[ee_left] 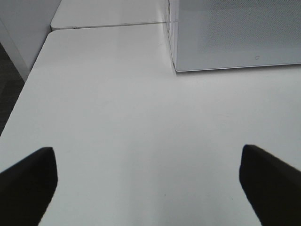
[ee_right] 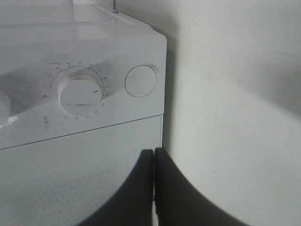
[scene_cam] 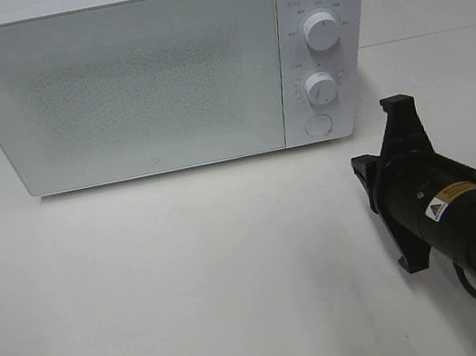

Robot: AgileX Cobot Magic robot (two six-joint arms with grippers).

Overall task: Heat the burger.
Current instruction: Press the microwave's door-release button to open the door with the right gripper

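The right gripper [ee_right: 154,186] has its two dark fingers [ee_right: 136,197] pressed flat together with nothing between them. It hangs above the white table [scene_cam: 190,269] on the right arm [scene_cam: 465,212], off the front right corner of the microwave [scene_cam: 139,85] and clear of it. In the right wrist view its tips point at the seam between the frosted door [scene_cam: 120,83] and the control panel. A round button [ee_right: 140,80] and the lower knob [ee_right: 80,90] sit just past that seam, and the upper knob [scene_cam: 321,30] is further along the panel. The left gripper [ee_left: 148,162] is spread wide, with one finger [ee_left: 28,181] at each side of its wrist view and only bare tabletop between them; it grips and touches nothing. Ahead of it is the microwave's other front corner, well apart. The door is shut and hides the inside. The burger cannot be seen in any view, so its place relative to either gripper cannot be told.
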